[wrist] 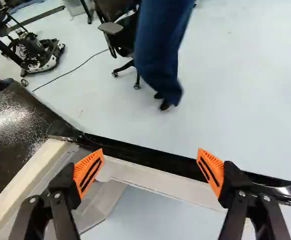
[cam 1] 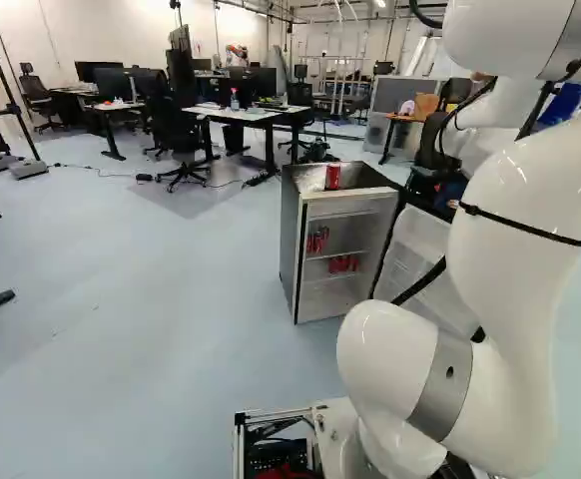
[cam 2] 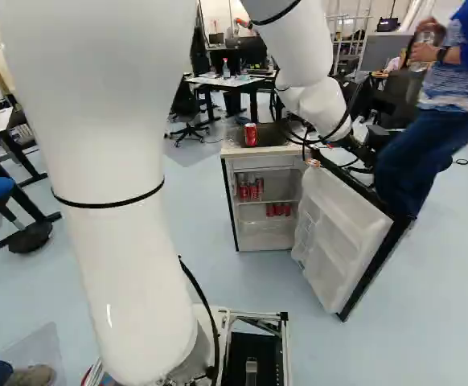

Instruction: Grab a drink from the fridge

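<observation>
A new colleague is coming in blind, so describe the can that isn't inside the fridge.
Find the low fridge with its door swung open. On its top surface stands one upright red can. The other red cans are on the shelves inside; this one is alone up top.

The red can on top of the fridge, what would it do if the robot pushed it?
The red can would probably slide if nudged low, since it stands upright on the flat top of the fridge. Pushed high, it might tip, being taller than it is wide. Once over, its round side would likely make it roll.
</observation>
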